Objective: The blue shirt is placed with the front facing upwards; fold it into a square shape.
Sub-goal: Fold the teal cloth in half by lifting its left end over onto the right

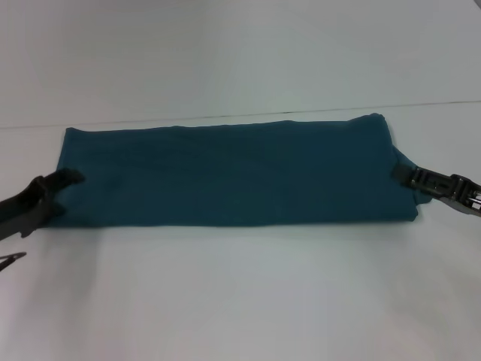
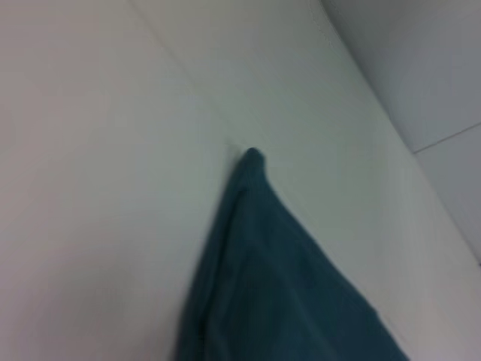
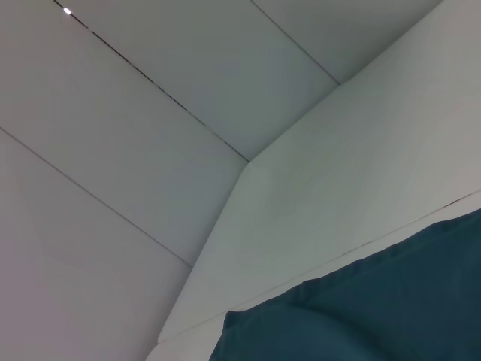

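The blue shirt (image 1: pixel 233 173) lies on the white table (image 1: pixel 240 301) as a long, narrow, plain teal band running left to right, with no lettering showing. My left gripper (image 1: pixel 66 180) is at the band's left end, open at the cloth edge. At the right end my right gripper (image 1: pixel 400 172) is part open at the edge, where the cloth bulges out slightly toward it. A pointed corner of the blue shirt (image 2: pixel 278 286) shows in the left wrist view. The right wrist view catches one edge of the blue shirt (image 3: pixel 376 308). Neither wrist view shows its own fingers.
A seam in the tabletop runs just behind the band, with more white table beyond it. Bare white tabletop stretches in front of the shirt. A thin dark piece (image 1: pixel 11 260) pokes in at the lower left.
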`<state>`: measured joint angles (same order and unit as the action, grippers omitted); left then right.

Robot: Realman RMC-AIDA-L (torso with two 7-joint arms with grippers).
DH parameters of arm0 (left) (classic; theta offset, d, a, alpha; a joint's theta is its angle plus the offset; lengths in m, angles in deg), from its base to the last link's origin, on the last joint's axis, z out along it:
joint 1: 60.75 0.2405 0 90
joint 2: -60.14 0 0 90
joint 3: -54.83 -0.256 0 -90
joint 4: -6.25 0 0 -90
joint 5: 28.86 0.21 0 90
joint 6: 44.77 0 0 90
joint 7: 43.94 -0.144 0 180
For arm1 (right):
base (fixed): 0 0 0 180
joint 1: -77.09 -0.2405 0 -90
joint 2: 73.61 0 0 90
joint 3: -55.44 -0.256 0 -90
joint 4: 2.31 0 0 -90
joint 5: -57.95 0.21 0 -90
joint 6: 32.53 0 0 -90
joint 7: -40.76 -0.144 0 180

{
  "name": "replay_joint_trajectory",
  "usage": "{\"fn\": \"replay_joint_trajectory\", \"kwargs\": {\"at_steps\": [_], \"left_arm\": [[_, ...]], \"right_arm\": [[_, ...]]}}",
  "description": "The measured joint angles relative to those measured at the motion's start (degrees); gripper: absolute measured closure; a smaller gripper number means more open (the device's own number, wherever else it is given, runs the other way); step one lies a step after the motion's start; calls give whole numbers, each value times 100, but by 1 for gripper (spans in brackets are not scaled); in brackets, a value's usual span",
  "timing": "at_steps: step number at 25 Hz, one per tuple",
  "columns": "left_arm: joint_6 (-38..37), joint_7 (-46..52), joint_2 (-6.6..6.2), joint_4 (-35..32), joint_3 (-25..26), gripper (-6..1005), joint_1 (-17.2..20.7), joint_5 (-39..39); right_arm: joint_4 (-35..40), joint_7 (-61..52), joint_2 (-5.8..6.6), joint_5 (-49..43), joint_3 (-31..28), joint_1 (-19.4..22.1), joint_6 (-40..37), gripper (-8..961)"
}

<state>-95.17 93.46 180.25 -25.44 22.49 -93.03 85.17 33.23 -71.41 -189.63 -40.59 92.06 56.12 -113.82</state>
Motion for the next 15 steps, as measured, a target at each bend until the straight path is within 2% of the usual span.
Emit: {"fn": "replay_joint_trajectory", "kwargs": {"at_steps": [10,15], "left_arm": [[101,-176,3,156,7,171,73,19],[-80,-215,5,-157,5,170,45,-44]], "right_arm": [[-68,-25,17,3,3,3,3,361],[-131,-21,50,-4,3,13,-11,361]]}}
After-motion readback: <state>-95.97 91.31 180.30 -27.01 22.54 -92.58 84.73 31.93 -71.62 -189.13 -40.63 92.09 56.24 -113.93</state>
